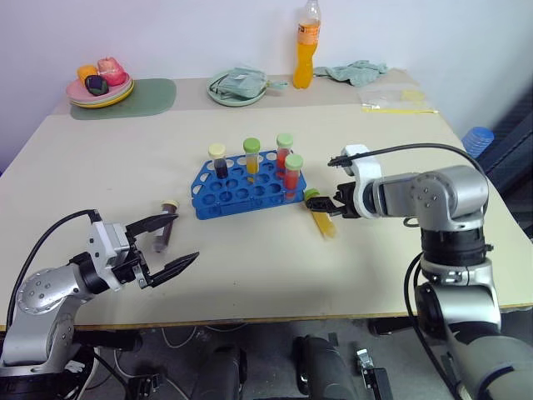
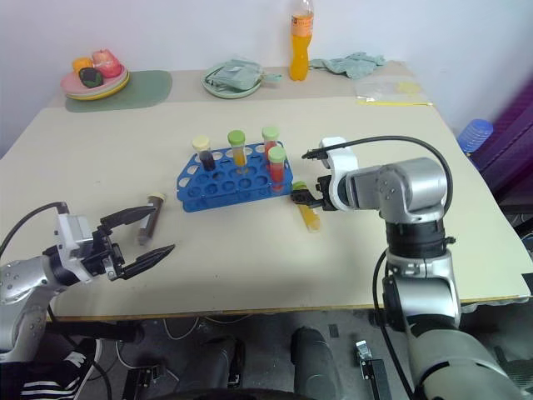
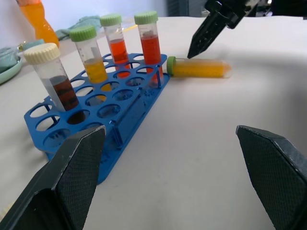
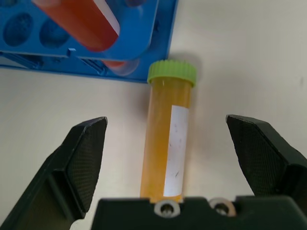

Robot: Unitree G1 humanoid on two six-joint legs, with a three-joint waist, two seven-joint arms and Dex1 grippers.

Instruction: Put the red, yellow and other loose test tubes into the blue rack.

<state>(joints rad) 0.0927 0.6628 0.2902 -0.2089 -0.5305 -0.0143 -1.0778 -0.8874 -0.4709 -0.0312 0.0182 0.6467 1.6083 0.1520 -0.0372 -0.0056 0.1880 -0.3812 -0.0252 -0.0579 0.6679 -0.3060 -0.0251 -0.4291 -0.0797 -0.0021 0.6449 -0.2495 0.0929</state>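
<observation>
Four tubes point(image 1: 252, 158) stand racked, two tubes point(image 1: 320, 214) lie loose.

no readable text anywhere, white label on yellow tube point(image 4: 177, 148) blank, orange bottle point(image 1: 306, 52) label too small to read

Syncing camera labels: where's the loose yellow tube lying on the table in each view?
Left eye: yellow tube right of the blue rack, under the right gripper.
Right eye: same spot.
Left wrist: beyond the rack's far end.
Right wrist: between the open fingers.
Shared landmark: the blue rack.
</observation>
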